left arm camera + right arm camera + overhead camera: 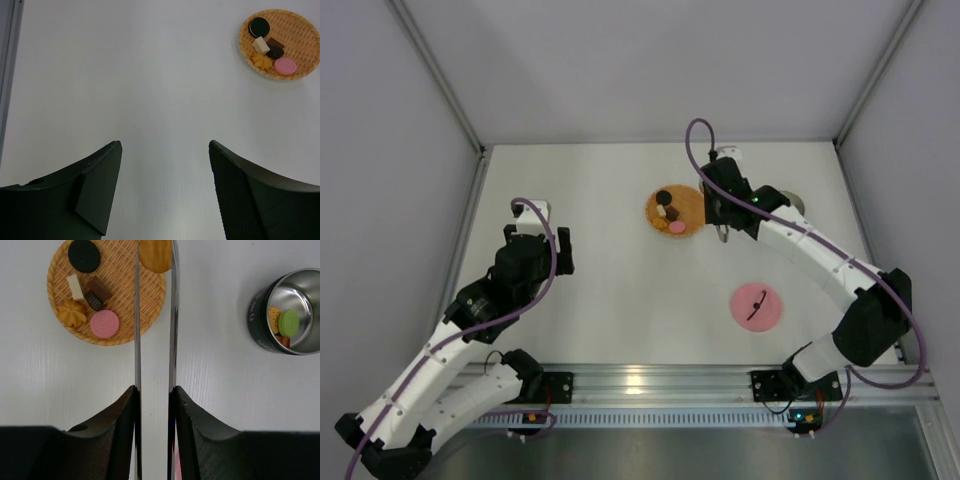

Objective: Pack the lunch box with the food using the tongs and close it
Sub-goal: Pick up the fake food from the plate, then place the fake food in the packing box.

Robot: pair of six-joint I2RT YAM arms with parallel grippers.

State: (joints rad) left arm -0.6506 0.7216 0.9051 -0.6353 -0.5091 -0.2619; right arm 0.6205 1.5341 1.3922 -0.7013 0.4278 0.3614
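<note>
My right end effector (pixel 154 390) clamps the tongs (pixel 136 315), pinching a tan biscuit (pixel 155 255) by the woven tray (pixel 120 270). My left end effector (pixel 165 150) gapes empty. The lunch box (pixel 257 320) stands open to the tray's right, its markings unreadable.

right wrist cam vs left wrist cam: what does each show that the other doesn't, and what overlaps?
Right wrist only: the tongs clamped between the right fingers, a tan cookie between their tips, and the lunch box, open, with a green piece and orange ones inside.
Left wrist only: the left fingers, wide apart with nothing between them, over bare table.
Both: the woven tray with the same food: black round cookie, white block, brown pieces, orange flower cookie, pink round.
</note>
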